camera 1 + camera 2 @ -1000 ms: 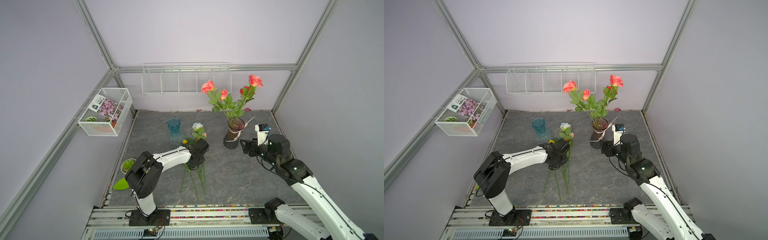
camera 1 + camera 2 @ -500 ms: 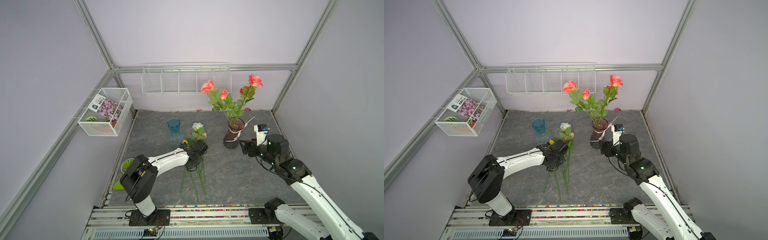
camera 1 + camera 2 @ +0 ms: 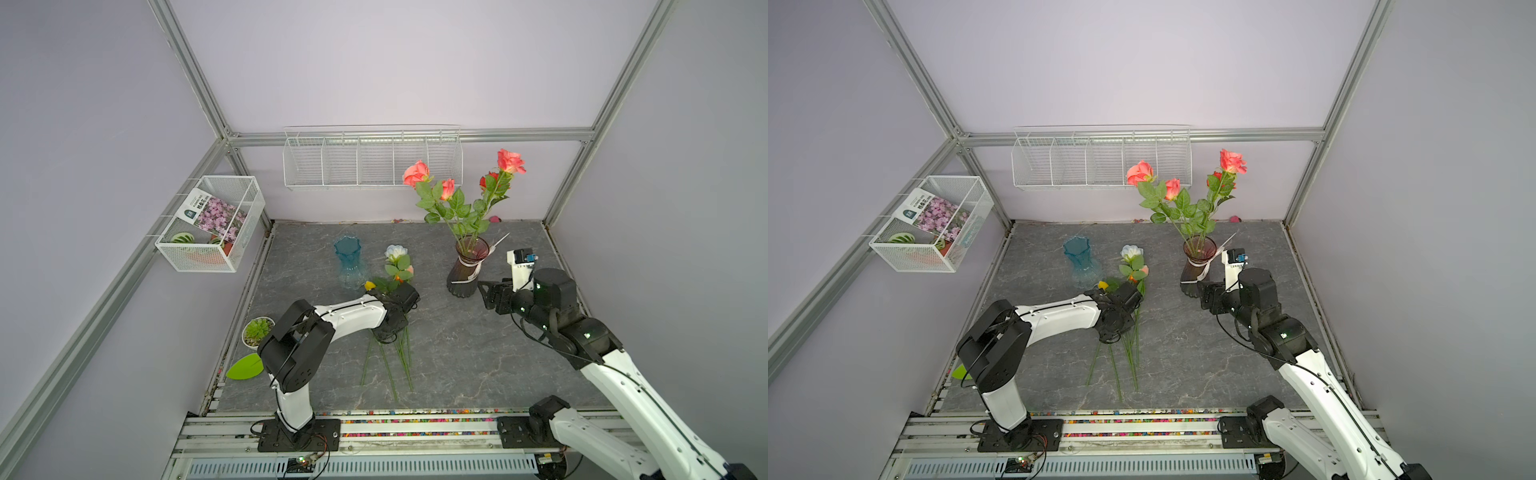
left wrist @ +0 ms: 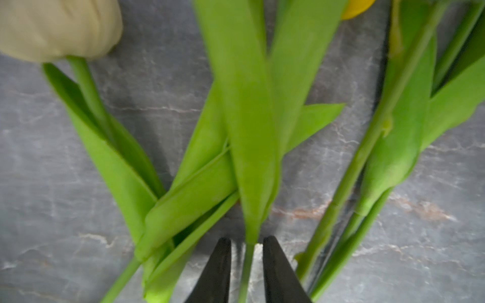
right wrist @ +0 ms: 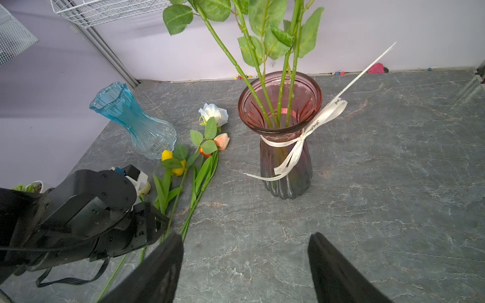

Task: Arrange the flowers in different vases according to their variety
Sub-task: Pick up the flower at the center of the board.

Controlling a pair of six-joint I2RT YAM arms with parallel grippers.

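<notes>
Left pincer settling on a tulip stem, nothing lifted yet.

The left pincer (image 4: 246, 238) hangs over the same loose stems as a second ago; only its arm's elbow (image 3: 297, 345) has shifted. Its jaws are drawn in to a narrow slot around one tulip stem (image 4: 244, 278), with a sliver of gap either side, so I judge it straddled, not gripped. Just beyond its tips cross the leaves (image 4: 249, 131), further on lie a cream tulip (image 4: 57, 26) and a yellow tulip (image 4: 357, 8), and past those stands the teal vase (image 3: 348, 262), empty, where this stem belongs. Well off to its side the right pincer (image 5: 245, 236) has not moved. It is wide open and empty, facing the maroon vase (image 5: 286, 157) that holds the roses (image 3: 510, 160).
</notes>
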